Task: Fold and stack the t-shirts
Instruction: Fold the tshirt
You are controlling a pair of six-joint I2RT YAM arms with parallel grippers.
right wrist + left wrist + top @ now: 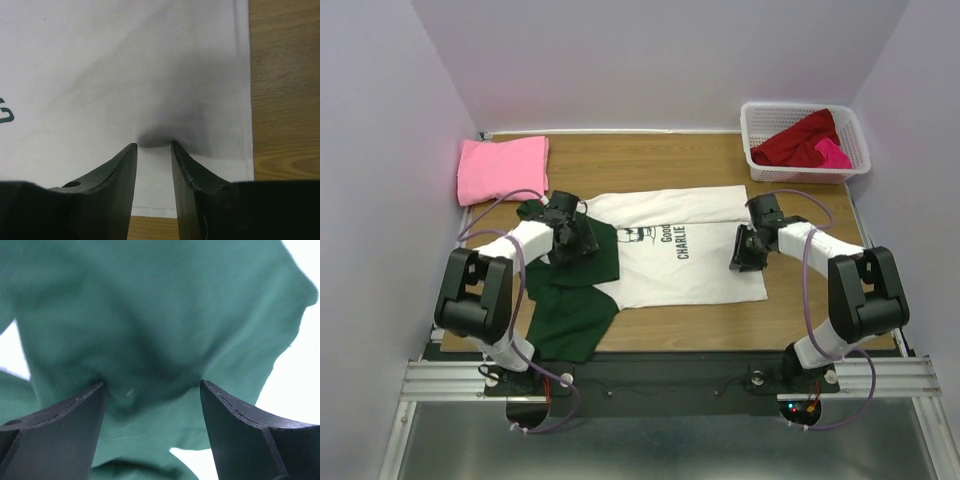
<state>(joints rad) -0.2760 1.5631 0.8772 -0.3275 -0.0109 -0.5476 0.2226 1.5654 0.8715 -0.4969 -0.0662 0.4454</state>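
The white t-shirt (695,270) with dark green sleeves (570,305) and black Charlie Brown print lies partly folded mid-table. My left gripper (570,238) is open, its jaws wide apart and pressed down on the green sleeve cloth (150,315); its tips (152,385) straddle a soft fold. My right gripper (742,250) is open with a narrow gap, its tips (154,145) down on the white cloth (125,60) near the shirt's hem and side edge. A folded pink t-shirt (500,168) lies at the back left. Dark red (798,142) and magenta (833,154) t-shirts lie in the basket.
A white plastic lattice basket (757,118) stands at the back right corner. Bare wooden tabletop (285,75) shows right of the white shirt's edge. Purple walls close in the table on three sides.
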